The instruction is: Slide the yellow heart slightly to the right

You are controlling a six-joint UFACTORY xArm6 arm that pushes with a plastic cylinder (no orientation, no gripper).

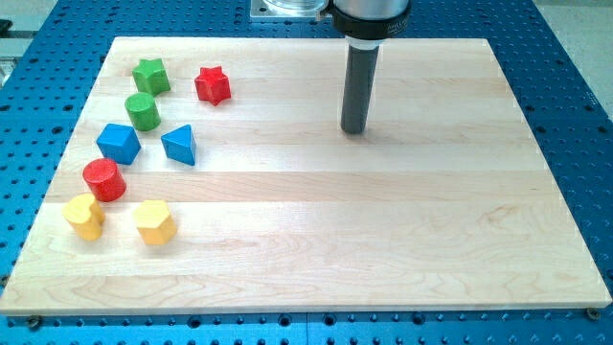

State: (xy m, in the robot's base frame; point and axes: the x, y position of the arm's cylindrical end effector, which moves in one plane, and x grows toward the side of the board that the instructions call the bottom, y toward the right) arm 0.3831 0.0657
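Currently my tip (354,130) rests on the wooden board (383,230) near the view's top, well apart from all blocks; it is a plain rod, no jaws. Yellow heart (84,216) sits at the view's lower left, beside the yellow hexagon (154,222), just below the red cylinder (103,180).

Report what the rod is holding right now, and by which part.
Nothing is held. My tip stands on bare board, apart from every block; the yellow heart lies far off at the view's lower left, untouched.
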